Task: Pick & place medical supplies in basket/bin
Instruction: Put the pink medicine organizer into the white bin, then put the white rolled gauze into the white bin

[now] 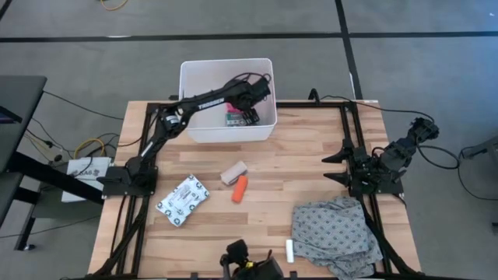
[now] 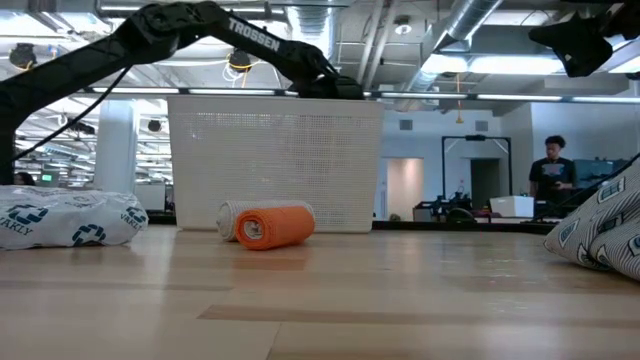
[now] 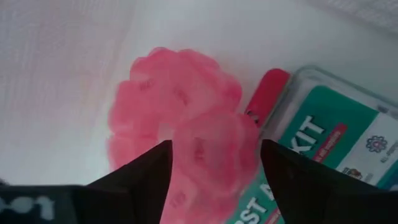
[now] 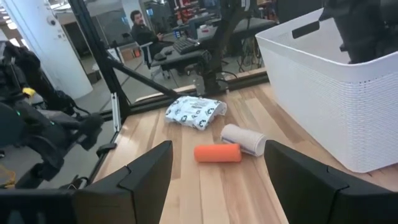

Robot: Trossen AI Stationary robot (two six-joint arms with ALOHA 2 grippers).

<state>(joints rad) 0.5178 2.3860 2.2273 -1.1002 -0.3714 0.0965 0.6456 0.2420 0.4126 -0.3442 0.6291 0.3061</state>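
My left arm reaches from the table's left into the white bin (image 1: 184, 101) at the far side. Its gripper (image 1: 250, 109) points down inside it, open. In the left wrist view the pink roll (image 3: 180, 106) lies between and beyond the fingers of that gripper (image 3: 215, 146), beside the green-and-white first-aid box (image 3: 336, 149), which is on the bin's floor (image 1: 233, 118). On the table lie the beige bandage roll (image 1: 233, 172), the orange tube (image 1: 240, 188), the flat printed packet (image 1: 183, 200) and the small white tube (image 1: 289, 250). My right gripper (image 4: 214, 186) waits open at the table's right. My left gripper has one finger on either side of the pink roll's near part (image 3: 211, 162), coming from above and pointing down into the bin. I cannot tell whether the fingers touch the roll or stand just clear of it.
A grey patterned cloth (image 1: 334, 229) is bunched at the near right corner. The bin's tall perforated wall (image 2: 275, 160) stands behind the orange tube (image 2: 275, 227). Black frame rails run along both table sides. A person (image 2: 552, 170) stands in the room beyond.
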